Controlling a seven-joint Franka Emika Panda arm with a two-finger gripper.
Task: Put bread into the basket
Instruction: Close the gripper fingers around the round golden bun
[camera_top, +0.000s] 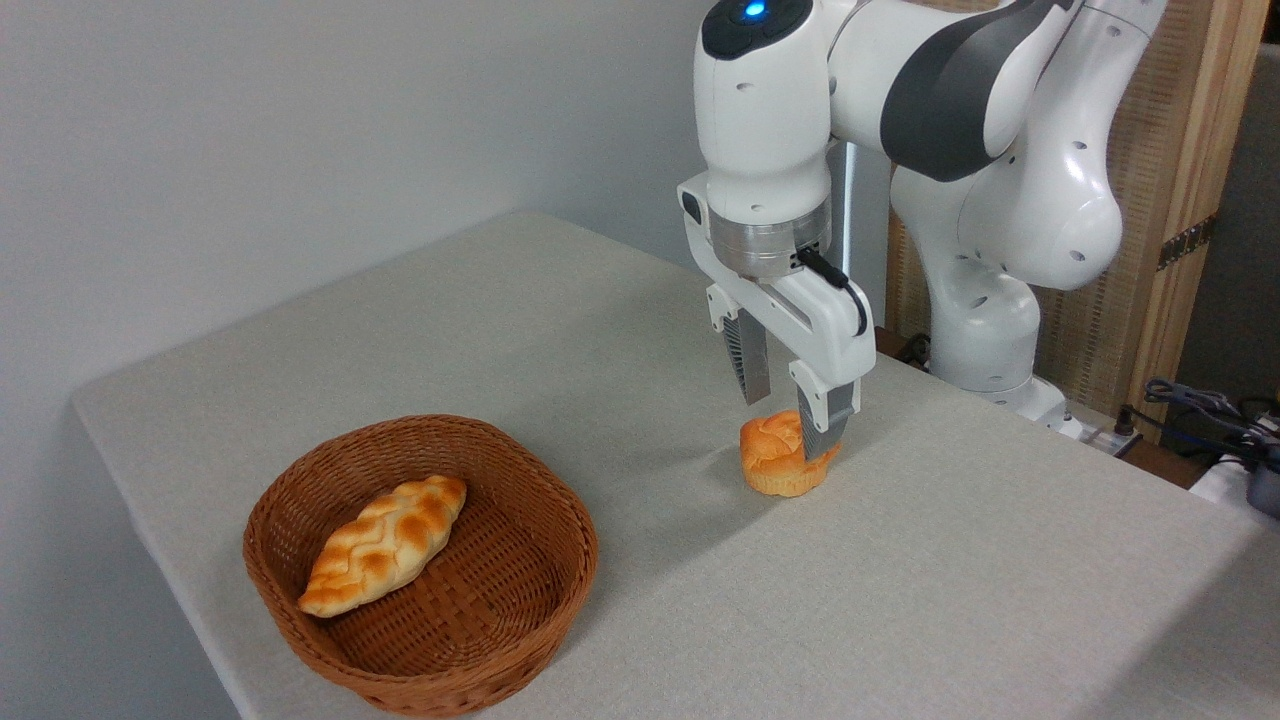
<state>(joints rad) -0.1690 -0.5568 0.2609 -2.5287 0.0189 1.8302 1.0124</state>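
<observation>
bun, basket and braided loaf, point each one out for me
bun (768, 452): fixed camera view, on its swirled orange top, left of the gripper finger.
basket (520, 505): fixed camera view, on the bare woven inner wall at the right.
braided loaf (385, 543): fixed camera view, on the middle of its plaited crust.

Bread (775, 455): orange-golden swirled top, paler ridged base. Basket (500, 640), at its eight o'clock: brown woven wicker. Braided loaf (385, 543): golden with cream seams. Table (1000, 600): light grey cloth. Arm (960, 130): white, dark grey joints.
</observation>
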